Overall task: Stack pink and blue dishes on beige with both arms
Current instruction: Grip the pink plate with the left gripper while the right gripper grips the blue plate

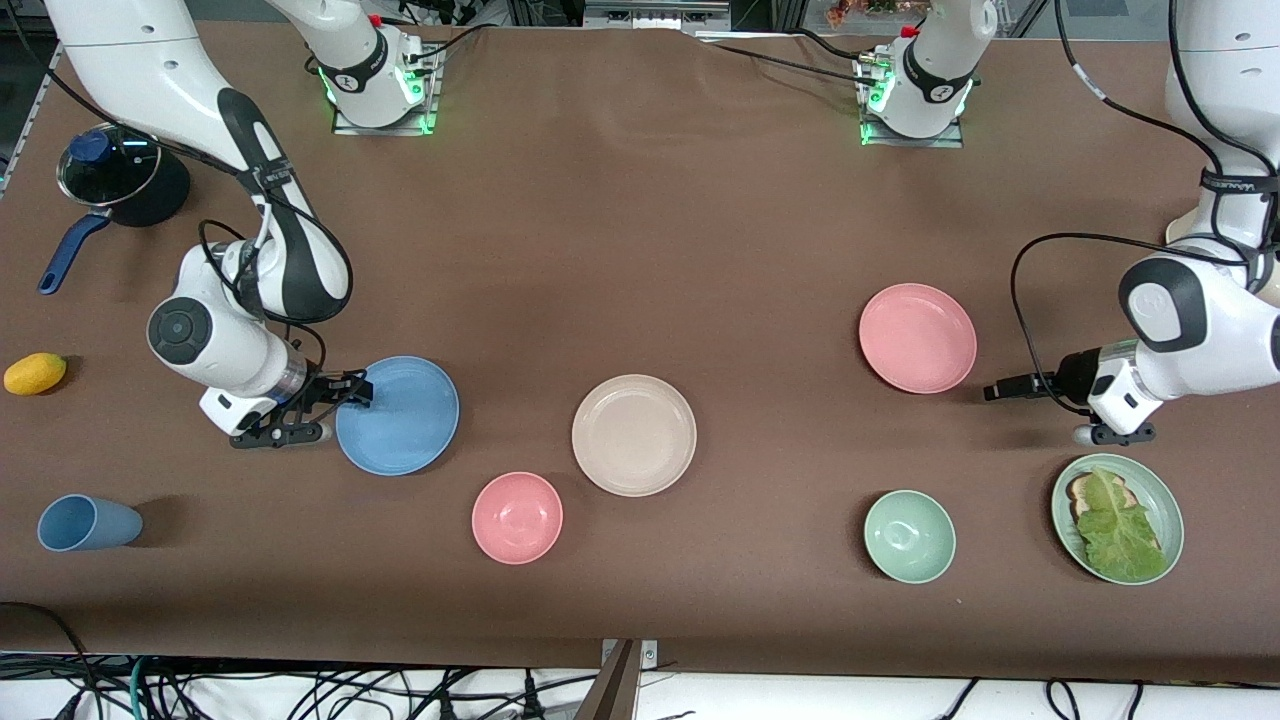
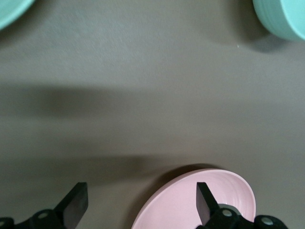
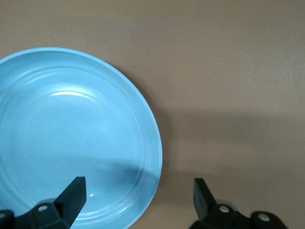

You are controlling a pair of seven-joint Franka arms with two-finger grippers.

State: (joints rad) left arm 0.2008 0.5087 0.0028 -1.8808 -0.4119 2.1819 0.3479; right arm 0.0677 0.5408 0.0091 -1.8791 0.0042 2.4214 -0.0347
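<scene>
The blue plate (image 1: 397, 415) lies toward the right arm's end of the table. My right gripper (image 1: 352, 395) hangs open at its rim. In the right wrist view the blue plate (image 3: 71, 133) has its rim between the fingers of the right gripper (image 3: 138, 195), nothing held. The pink plate (image 1: 917, 337) lies toward the left arm's end. My left gripper (image 1: 1005, 390) is open just beside its rim. In the left wrist view one finger of the left gripper (image 2: 140, 202) shows over the pink plate (image 2: 190, 205), the other over bare table. The beige plate (image 1: 634, 435) lies between them.
A small pink bowl (image 1: 517, 517) sits nearer the camera than the beige plate. A green bowl (image 1: 909, 536) and a green plate with lettuce (image 1: 1117, 517) lie near the left arm. A blue cup (image 1: 88, 523), a yellow fruit (image 1: 35, 373) and a lidded pot (image 1: 120, 175) are by the right arm.
</scene>
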